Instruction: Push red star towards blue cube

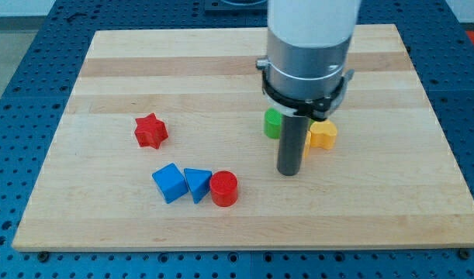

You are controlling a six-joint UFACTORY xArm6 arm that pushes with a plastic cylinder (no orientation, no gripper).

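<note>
Currently at least seven blocks lie on the wooden board (105,85): two red, two blue, one green, two yellow. Red star (150,131), count one, sits alone in the view's left half, upright, touching nothing. Blue cube (169,184), count one, lies below and slightly to the view's right of the star, apart from it. A blue triangular block (196,184), count one, sits just beside the cube on its right side, touching or very nearly so. A red cylinder (224,189), count one, stands against the triangular block's right edge; these three form a short row. A green block (273,122), count one, shape partly hidden by the rod, looks round. Yellow blocks, count two, shapes unclear, sit just right of the rod, one partly hidden behind it.

My tip (288,173) rests on the board between and below the green and yellow blocks, well apart from the star and the cube. The arm carries no gripper, only the rod, so it grasps nothing.
</note>
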